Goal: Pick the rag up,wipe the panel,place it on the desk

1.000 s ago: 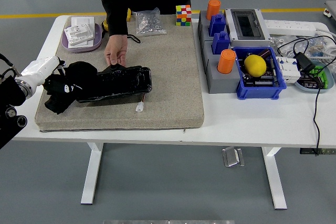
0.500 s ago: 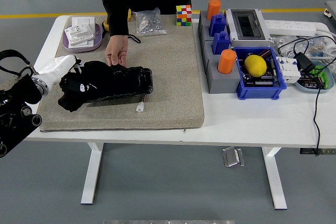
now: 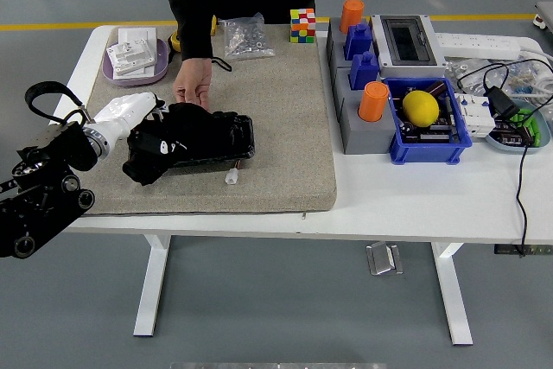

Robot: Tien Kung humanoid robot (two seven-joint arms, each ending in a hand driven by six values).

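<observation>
On the left of the grey mat (image 3: 285,110), the robot's left hand (image 3: 130,114) has its fingers clamped on a black rag (image 3: 160,149), pressing it on the left end of the black panel (image 3: 216,136). A person's hand (image 3: 192,91) rests at the panel's far edge over the grey mat.

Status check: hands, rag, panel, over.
Left hand shut on rag, rag on panel. Right arm out of view. Person's hand at panel's far edge.
</observation>
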